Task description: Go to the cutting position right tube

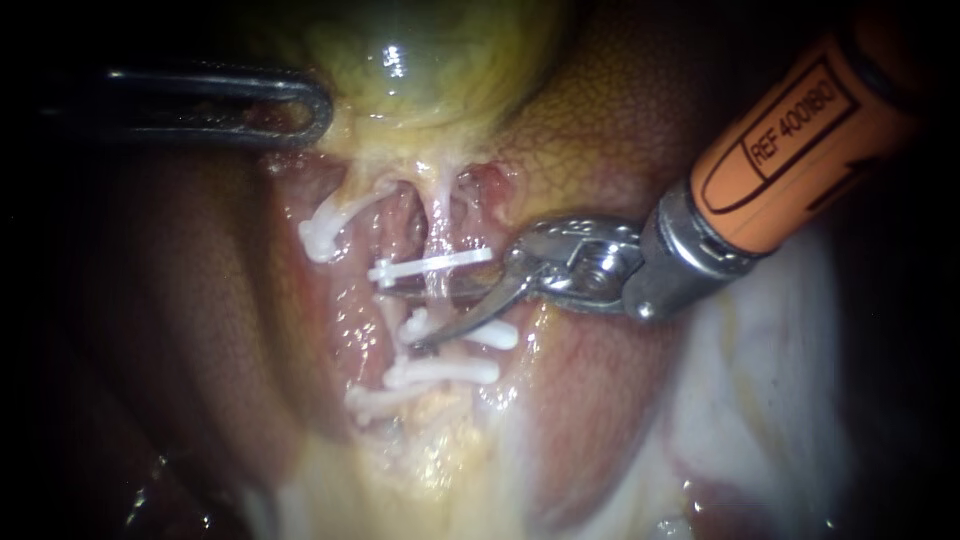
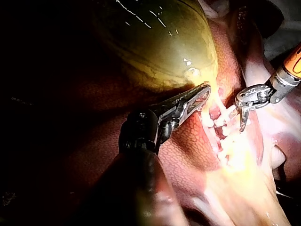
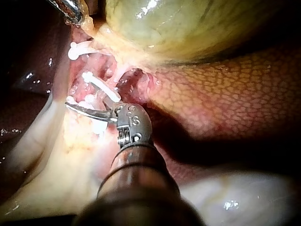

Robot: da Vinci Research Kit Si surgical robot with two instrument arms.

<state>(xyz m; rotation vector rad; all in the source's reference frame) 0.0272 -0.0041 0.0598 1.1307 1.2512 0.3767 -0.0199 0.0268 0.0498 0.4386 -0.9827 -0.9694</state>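
Blades apart on the right instrument (image 1: 402,315), a clear gap between them and nothing cut or gripped. The upper blade lies just under the upper clip (image 1: 432,267). The lower one curves down towards the lower clips (image 1: 445,372).

Up top, the left instrument (image 1: 315,112) has its jaws closed on the neck of the gallbladder (image 1: 420,60), as best the left wrist view shows, holding it up and away.

Now, the danger. The upper blade sits almost against that upper clip. If it closes there, it could bite plastic instead of tube, or cut so near that the clip has little stump to hold. The lower blade's tip is in among the lower clips and could snag one if it swings. The liver (image 1: 600,120) lies right behind all this (reddish-brown, wet tissue, hard to read for depth), so a push too deep could nick it. And if the left instrument's hold slips, the tube goes slack and shifts off the line.

Where's the target? The right tube (image 1: 437,225) drops as a pale strand from the gallbladder's neck and passes under the upper clip. From there it runs on towards the lower clips. The stretch between the clips lies within the open blades, by my reading, with both blades reaching across it. Whether the far blade is truly behind the tube, I can't tell.
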